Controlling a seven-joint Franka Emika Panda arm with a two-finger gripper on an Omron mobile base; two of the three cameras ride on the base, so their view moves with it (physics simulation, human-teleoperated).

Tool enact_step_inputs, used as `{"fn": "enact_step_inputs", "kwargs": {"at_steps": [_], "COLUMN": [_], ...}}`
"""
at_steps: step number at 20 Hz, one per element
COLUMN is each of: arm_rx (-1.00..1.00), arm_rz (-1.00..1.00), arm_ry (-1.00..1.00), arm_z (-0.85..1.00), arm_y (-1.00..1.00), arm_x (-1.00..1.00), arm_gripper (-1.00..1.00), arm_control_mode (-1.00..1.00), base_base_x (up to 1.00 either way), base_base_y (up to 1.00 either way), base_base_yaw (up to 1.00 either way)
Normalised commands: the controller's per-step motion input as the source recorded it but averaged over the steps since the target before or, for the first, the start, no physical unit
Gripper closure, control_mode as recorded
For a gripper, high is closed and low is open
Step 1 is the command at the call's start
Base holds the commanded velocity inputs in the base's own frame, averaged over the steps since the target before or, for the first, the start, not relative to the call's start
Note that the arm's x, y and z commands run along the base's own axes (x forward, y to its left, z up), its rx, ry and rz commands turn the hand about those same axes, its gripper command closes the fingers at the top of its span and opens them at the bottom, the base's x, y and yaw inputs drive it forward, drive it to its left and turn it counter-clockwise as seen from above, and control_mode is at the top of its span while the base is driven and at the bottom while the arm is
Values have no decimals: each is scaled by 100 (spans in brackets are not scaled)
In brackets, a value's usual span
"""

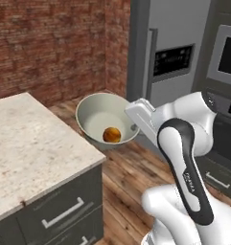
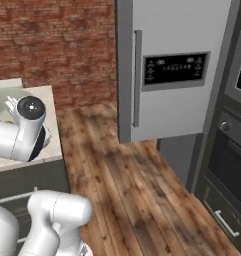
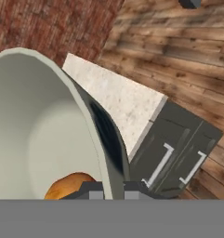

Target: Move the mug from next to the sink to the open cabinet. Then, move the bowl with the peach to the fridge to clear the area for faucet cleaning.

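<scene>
The pale grey-green bowl [image 1: 100, 115] hangs tilted in the air just past the counter's corner, with the orange peach [image 1: 111, 135] lying low inside it. My gripper [image 1: 133, 126] is shut on the bowl's right rim. In the hand view the bowl [image 3: 34, 130] looms large at the left, the peach [image 3: 67, 187] peeks out at the bottom, and my gripper [image 3: 114, 189] pinches the rim between its two dark tips. The grey steel fridge [image 1: 172, 43] stands shut behind the bowl; its door [image 2: 177, 70] has a long bar handle [image 2: 137, 77]. A sliver of the bowl [image 2: 1, 102] shows behind my arm.
A speckled stone counter [image 1: 30, 143] with dark drawers [image 1: 64, 213] lies to the left, its corner just under the bowl. A wall oven [image 1: 225, 62] stands right of the fridge. Wooden floor [image 2: 137, 190] stretches between counter and fridge. A brick wall [image 1: 54, 43] closes the back.
</scene>
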Motion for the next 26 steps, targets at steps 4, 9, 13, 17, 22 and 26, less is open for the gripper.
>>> {"fn": "enact_step_inputs", "kwargs": {"at_steps": [4, 9, 13, 17, 22, 26], "arm_rx": [0, 0, 0, 0, 0, 0], "arm_rz": [0, 0, 0, 0, 0, 0], "arm_ry": [0, 0, 0, 0, 0, 0], "arm_z": [0, 0, 0, 0, 0, 0], "arm_y": [0, 0, 0, 0, 0, 0], "arm_x": [0, 0, 0, 0, 0, 0], "arm_gripper": [100, 100, 100, 100, 100, 100], "arm_control_mode": [100, 100, 100, 100, 100, 100], "base_base_x": [81, 69, 63, 56, 98, 87], "base_base_y": [-79, -14, 53, 68, 1, -50], "base_base_yaw": [19, 28, 36, 29, 22, 21]}}
